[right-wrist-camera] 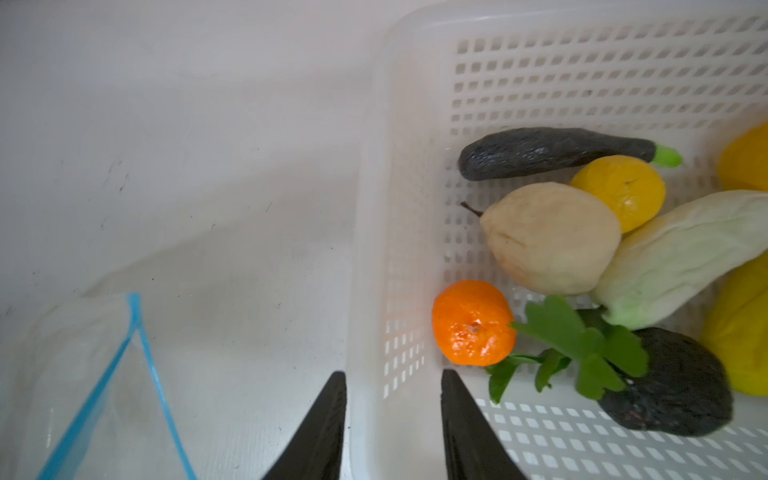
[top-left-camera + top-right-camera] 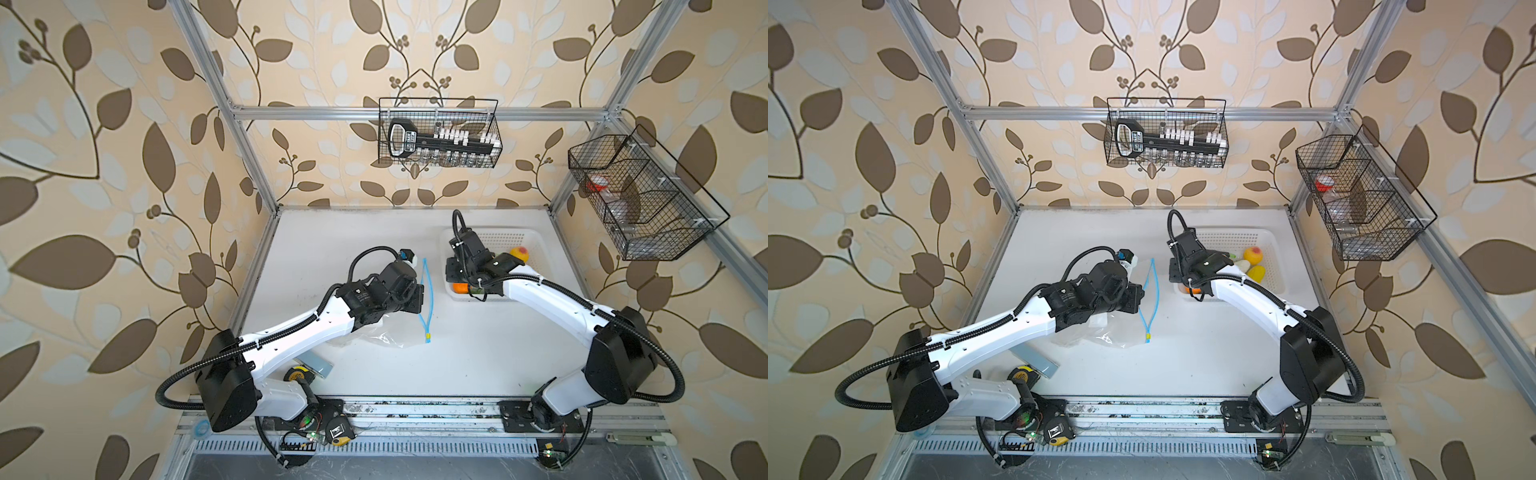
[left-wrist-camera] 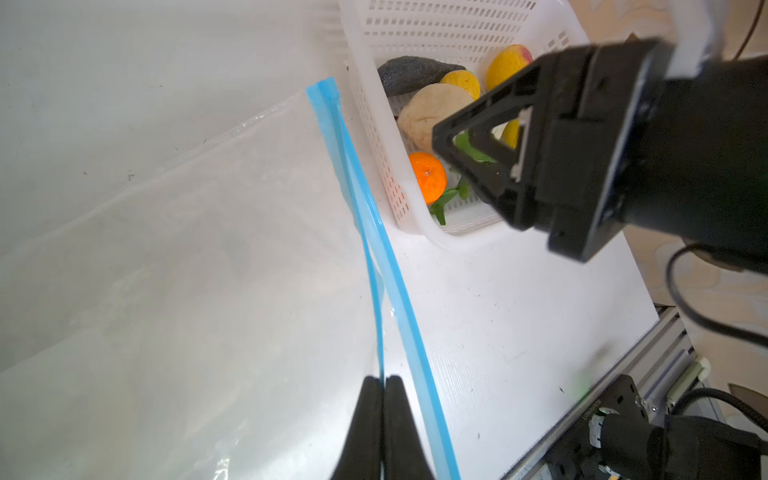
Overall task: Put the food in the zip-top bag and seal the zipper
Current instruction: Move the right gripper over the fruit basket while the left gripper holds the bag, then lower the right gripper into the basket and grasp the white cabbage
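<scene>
Left wrist view: the left gripper (image 3: 383, 380) is clamped fully closed on one lip of the zipper (image 3: 399, 291), the light-blue strip edging the zip-top bag (image 3: 187, 291). The other lip runs free beside it, so the mouth stands parted.

In both top views the bag lies on the white table (image 2: 415, 374), left of the white perforated basket (image 2: 509, 239) and apart from it. Its zipper edge faces the basket, and the yellow tab (image 2: 427, 336) sits forward of the basket's front wall.

Right wrist view: the right gripper (image 1: 392, 374) has its jaws partly apart and grips nothing. The basket wall nearest the bag shows in the gap between them.

All visible food is inside the basket:
- The orange (image 1: 471, 322) sits close by that wall.
- The leafy greens (image 1: 573, 332) touch the orange.
- Further in lie the beige lump (image 1: 548, 239), long dark piece (image 1: 548, 151), lemon (image 1: 619, 191), pale green-white vegetable (image 1: 681, 253) and round dark piece (image 1: 673, 390).
</scene>
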`<state>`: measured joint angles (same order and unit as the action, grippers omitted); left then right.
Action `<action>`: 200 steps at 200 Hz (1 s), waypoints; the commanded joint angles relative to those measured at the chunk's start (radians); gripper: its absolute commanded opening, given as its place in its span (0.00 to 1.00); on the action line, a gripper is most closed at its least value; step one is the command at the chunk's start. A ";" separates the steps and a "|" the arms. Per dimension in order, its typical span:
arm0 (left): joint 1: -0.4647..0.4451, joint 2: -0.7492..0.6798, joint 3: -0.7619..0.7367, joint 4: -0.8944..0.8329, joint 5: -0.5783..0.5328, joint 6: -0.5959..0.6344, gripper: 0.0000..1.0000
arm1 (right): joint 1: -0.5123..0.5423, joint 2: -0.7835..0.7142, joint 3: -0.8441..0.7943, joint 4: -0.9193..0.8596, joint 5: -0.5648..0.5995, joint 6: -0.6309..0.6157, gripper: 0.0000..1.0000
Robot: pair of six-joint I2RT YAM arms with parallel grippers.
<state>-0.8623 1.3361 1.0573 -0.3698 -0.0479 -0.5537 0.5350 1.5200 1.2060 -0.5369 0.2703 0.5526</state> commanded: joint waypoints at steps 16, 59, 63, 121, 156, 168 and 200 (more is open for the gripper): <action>0.006 0.015 0.032 0.033 0.042 -0.017 0.00 | -0.154 -0.095 -0.070 0.018 0.024 -0.018 0.40; 0.006 0.047 0.060 0.032 0.058 -0.021 0.00 | -0.344 -0.077 -0.102 0.101 0.030 0.055 0.40; 0.006 0.050 0.063 0.032 0.059 -0.021 0.00 | -0.356 -0.064 -0.097 0.100 0.030 0.068 0.40; 0.006 0.076 0.092 0.020 0.068 -0.018 0.00 | -0.494 0.081 -0.061 0.118 -0.031 0.224 0.45; 0.006 0.081 0.095 0.011 0.054 -0.012 0.00 | -0.519 0.174 0.008 0.053 -0.051 0.254 0.50; 0.006 0.081 0.095 0.012 0.051 -0.011 0.00 | -0.523 0.200 0.030 0.032 -0.061 0.262 0.52; 0.006 0.080 0.094 0.005 0.049 -0.006 0.00 | -0.527 0.228 0.032 0.041 -0.105 0.265 0.58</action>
<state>-0.8623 1.4178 1.1095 -0.3706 0.0113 -0.5591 0.0139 1.7245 1.2118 -0.4629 0.2073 0.7876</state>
